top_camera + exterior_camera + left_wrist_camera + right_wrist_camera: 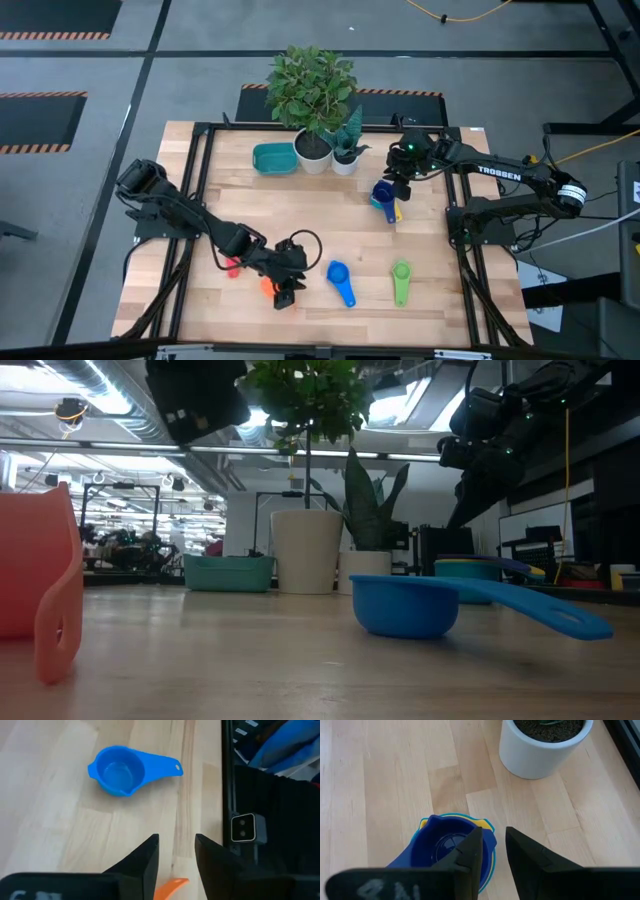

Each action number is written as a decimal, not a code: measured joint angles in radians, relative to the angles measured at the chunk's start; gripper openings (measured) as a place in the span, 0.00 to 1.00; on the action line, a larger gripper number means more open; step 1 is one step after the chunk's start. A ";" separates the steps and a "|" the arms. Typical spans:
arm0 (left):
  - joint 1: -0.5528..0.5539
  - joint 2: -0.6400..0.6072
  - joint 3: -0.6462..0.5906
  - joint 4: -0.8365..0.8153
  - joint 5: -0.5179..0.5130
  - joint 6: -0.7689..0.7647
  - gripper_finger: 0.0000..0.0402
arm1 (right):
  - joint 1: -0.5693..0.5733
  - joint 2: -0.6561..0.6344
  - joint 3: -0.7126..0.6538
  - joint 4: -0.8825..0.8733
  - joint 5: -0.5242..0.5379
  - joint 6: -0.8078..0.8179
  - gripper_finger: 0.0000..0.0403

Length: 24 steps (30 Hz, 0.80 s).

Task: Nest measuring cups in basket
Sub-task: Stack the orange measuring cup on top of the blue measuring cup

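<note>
Two grippers are seen low over the table, fingers parted, nothing pinched.
Left gripper [286,292] is positioned over the orange cup [267,285], beside the blue cup [338,272] and green cup [401,271]. Right gripper [398,178] is held above the nested stack [451,845], topped by dark blue. Teal basket [273,158] is left beside the white pots [313,155].
</note>
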 joint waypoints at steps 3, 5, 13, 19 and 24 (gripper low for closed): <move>-0.017 0.017 0.000 0.014 -0.002 0.101 0.31 | 0.000 0.000 0.000 0.000 0.000 0.000 0.22; -0.036 0.022 0.000 0.018 0.005 0.148 0.31 | 0.000 0.000 0.000 0.000 0.000 0.000 0.22; -0.099 0.109 0.000 0.041 0.001 0.200 0.31 | 0.000 0.000 0.000 0.001 0.000 0.000 0.22; -0.114 0.175 0.002 0.050 -0.012 0.220 0.31 | 0.000 0.000 0.000 0.003 0.000 0.000 0.22; -0.121 0.178 0.000 0.018 -0.018 0.262 0.31 | 0.000 0.000 0.000 0.002 0.001 0.000 0.22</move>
